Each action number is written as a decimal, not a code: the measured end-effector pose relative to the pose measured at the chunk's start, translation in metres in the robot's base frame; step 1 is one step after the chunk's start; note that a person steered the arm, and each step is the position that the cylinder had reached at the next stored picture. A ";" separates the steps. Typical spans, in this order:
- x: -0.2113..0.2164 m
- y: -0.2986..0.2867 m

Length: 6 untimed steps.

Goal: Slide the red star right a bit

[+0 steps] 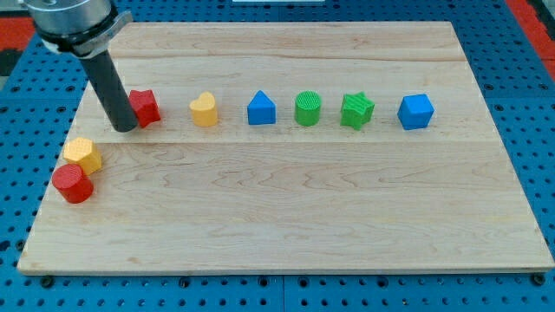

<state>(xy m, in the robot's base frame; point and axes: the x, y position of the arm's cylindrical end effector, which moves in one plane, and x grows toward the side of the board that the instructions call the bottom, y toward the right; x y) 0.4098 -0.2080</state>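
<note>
**A:** Camera view puts my tip touching the red star's left side, at the wooden board's upper left. You see why?

**B:** To shove it right, toward the yellow heart.

**A:** Yes. It's a bare rod, so nothing spreads or pinches.

**B:** Containers?

**A:** 0; you have only loose blocks.

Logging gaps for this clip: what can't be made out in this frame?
- Red star: its left part is hidden behind the rod, in the camera view.
- My tip: whether it touches the star cannot be told; they overlap.
- The arm above the rod is cut off by the view's top edge.
- Yellow block: partly covered by the red cylinder.
</note>
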 end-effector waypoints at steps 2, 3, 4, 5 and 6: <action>-0.016 -0.060; -0.031 -0.025; -0.031 0.000; -0.031 0.009; -0.025 -0.015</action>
